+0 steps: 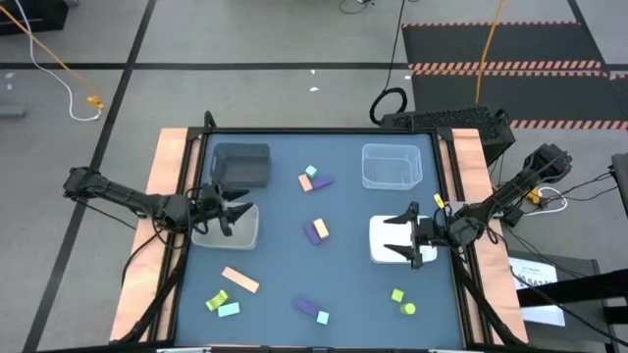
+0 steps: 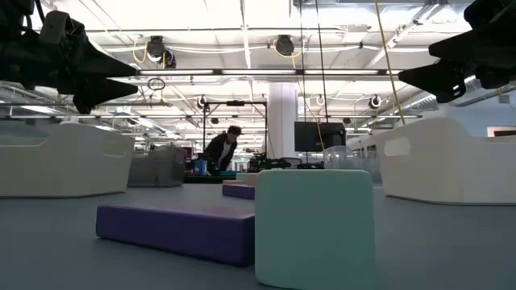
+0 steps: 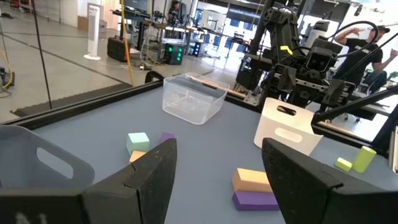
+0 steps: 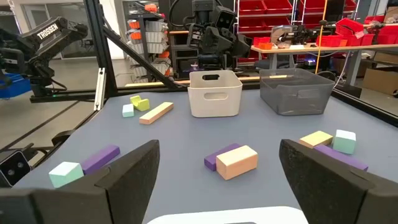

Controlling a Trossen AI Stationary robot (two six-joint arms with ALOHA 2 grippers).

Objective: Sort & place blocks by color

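Blocks lie scattered on the table. A teal cube [image 1: 311,172], a salmon block [image 1: 305,182] and a purple one [image 1: 322,182] sit toward the far side. A salmon block beside a purple one [image 1: 316,230] lies in the middle. Near the front are a salmon bar [image 1: 240,279], a yellow-green block [image 1: 217,300], a teal block [image 1: 229,310], a purple bar [image 2: 173,229] beside a teal cube [image 2: 314,225], and two yellow-green blocks [image 1: 402,301]. My left gripper [image 1: 234,210] hovers open over the left white bin [image 1: 235,235]. My right gripper [image 1: 397,235] hovers open over the right white bin [image 1: 383,245].
A dark grey bin [image 1: 240,165] stands at the far left and a clear bin [image 1: 391,165] at the far right. Wooden strips border the table's left and right sides. In the low view a person [image 2: 219,151] stands in the room beyond the table.
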